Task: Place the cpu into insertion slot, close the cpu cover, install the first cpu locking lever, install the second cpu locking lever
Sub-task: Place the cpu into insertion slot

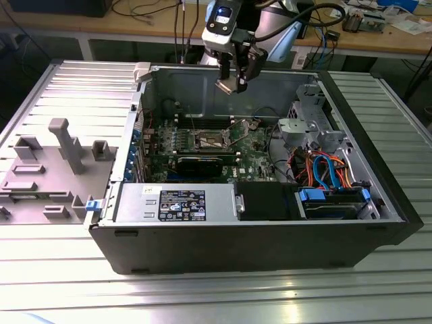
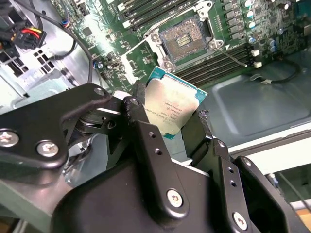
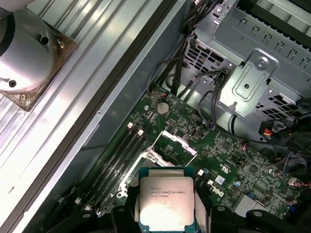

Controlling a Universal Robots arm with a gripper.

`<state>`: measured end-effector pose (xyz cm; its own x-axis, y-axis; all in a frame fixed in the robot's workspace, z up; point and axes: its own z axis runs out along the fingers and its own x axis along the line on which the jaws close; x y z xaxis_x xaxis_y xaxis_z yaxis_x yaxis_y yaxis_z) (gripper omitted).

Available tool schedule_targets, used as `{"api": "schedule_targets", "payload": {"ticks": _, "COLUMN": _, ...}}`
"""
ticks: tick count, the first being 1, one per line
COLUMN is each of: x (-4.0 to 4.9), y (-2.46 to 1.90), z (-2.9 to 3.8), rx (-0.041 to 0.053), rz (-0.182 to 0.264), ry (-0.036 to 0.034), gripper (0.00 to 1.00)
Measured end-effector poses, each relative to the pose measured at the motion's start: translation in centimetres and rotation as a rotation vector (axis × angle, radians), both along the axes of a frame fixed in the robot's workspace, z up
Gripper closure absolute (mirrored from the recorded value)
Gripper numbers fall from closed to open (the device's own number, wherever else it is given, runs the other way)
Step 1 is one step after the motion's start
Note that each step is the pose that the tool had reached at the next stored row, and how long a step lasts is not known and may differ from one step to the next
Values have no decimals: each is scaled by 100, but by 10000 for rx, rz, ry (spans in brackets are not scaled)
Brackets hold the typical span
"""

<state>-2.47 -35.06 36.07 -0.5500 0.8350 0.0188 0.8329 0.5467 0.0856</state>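
Observation:
My gripper [image 1: 236, 75] hangs above the open computer case, shut on the cpu [image 1: 227, 86], a flat silver-grey square chip. In both wrist views the cpu [image 2: 172, 109] [image 3: 165, 201] sits between the black fingers [image 2: 141, 111], tilted, its metal top showing. The insertion slot [image 1: 211, 140] [image 2: 184, 40] lies open on the green motherboard below, dark centre exposed, well apart from the chip. The cpu cover [image 3: 179, 141] stands raised at the socket's edge. In the first wrist view the chip hides part of the insertion slot [image 3: 151, 158].
A long black expansion card [image 1: 202, 164] lies in front of the socket. Memory slots [image 3: 119, 155] run beside it. A metal drive cage [image 1: 304, 128] and coloured cables [image 1: 324, 169] fill the exterior view's right. The case wall [image 1: 196, 91] rises behind. A grey fixture [image 1: 61, 158] stands outside.

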Motion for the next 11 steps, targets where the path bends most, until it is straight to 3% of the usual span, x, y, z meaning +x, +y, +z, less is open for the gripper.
{"api": "schedule_targets", "payload": {"ticks": 10, "x": -1, "y": 0, "z": -2, "rx": 0, "rz": -1048, "ry": 0, "gripper": 46}}
{"api": "schedule_targets", "payload": {"ticks": 11, "x": -1, "y": 0, "z": -3, "rx": 0, "rz": -1303, "ry": 0, "gripper": 46}}
